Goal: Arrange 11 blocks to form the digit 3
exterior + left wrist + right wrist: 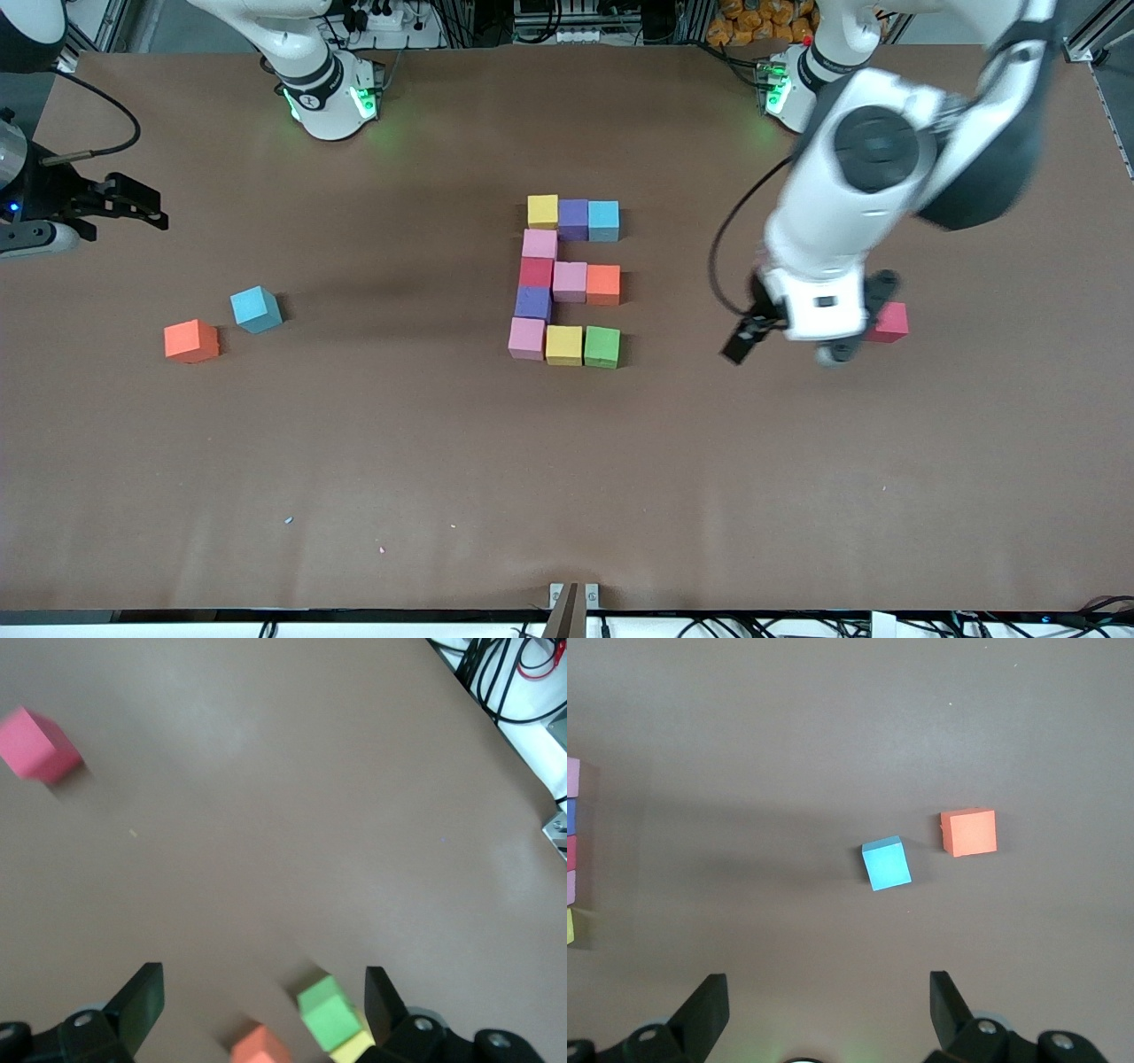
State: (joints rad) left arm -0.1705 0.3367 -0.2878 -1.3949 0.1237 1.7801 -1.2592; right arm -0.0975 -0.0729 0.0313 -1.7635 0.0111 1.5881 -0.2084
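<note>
At mid-tabletop (354, 461) the block figure (567, 282) looks complete, eleven touching. Left pincer (788, 341), fingers apart and empty, hovers beside a spare red block (889, 322); right pincer (133, 202), apart, waits. Best withdrawn clear of the figure.

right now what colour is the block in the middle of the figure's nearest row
Yellow, between a pink and a green block; clearest in the front view.

White glossy arm casings, dark grey joint caps, green lights glowing at both bases, black cables, black-fingered left claw (784, 341), black right claw (133, 202).
</note>
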